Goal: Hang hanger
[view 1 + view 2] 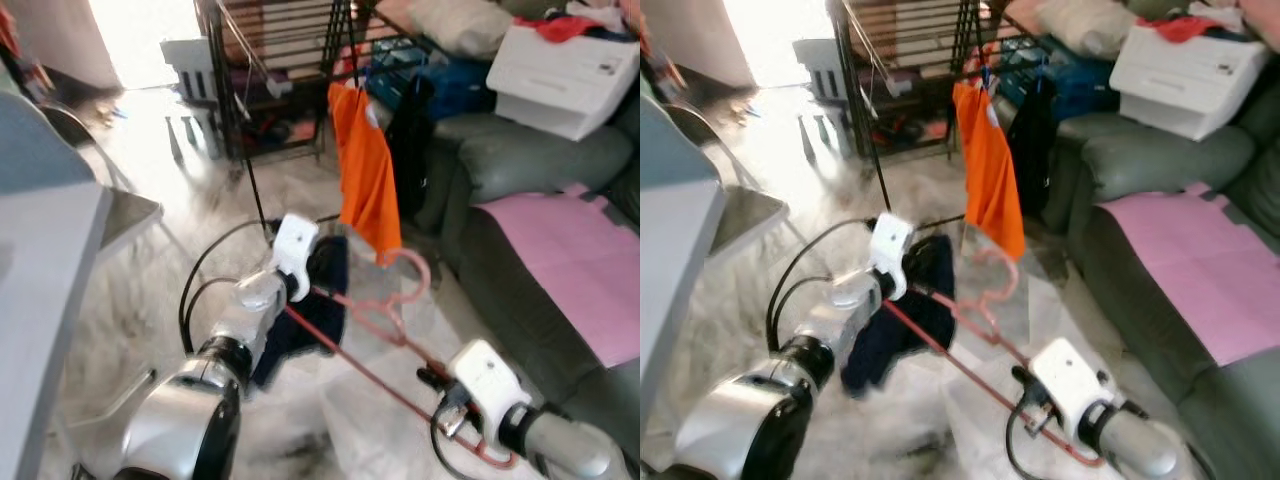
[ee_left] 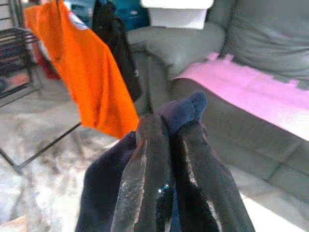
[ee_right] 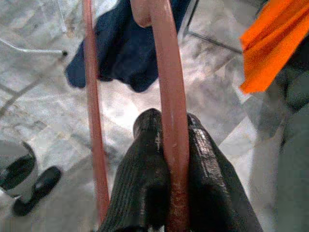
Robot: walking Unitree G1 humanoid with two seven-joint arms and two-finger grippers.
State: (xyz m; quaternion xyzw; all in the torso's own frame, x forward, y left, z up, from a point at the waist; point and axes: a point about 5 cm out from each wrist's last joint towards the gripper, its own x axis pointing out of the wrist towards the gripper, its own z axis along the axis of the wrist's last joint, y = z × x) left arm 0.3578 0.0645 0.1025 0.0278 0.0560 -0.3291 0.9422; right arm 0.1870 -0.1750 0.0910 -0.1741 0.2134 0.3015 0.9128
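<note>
Left eye view: I see an orange shirt (image 1: 366, 175) hanging on the dark metal rack (image 1: 275, 60), grey sofa (image 1: 530, 250) beside. Right gripper (image 3: 166, 159) clamps the smooth pink hanger (image 1: 385, 310) low over marble floor; left gripper (image 2: 166, 159) pinches soft navy cloth (image 1: 305, 320) hanging behind it.
</note>
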